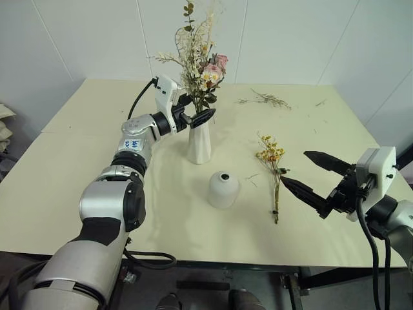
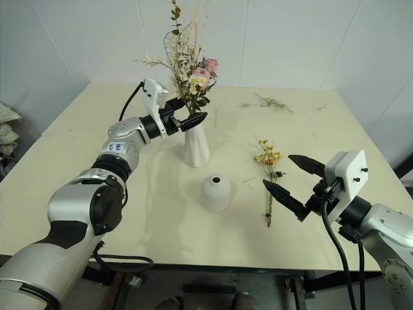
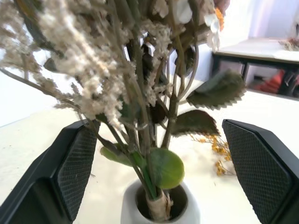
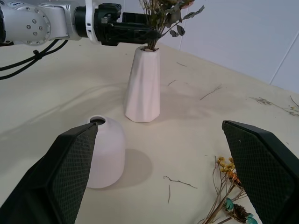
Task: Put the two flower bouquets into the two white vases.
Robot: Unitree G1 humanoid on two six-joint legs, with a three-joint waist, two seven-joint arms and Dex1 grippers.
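Left wrist view shows the left hand point(image 3: 159, 172) spread wide around the rose bouquet point(image 1: 201, 61) seated in the tall vase point(image 1: 199, 142); it should be withdrawn without snagging, while the wide-open right hand point(image 1: 308, 177) is brought onto the yellow bouquet point(image 1: 273, 174) beside that vase.

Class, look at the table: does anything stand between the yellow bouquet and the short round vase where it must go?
Nothing visible does. The yellow bouquet lies flat beside the short round vase, with bare table and a thin twig scrap between them. The vase's hole is uncovered.

White vases point(image 1: 199, 141); pink-rose bouquet point(image 1: 201, 61); yellow bouquet point(image 1: 271, 155); cream table point(image 1: 90, 148).
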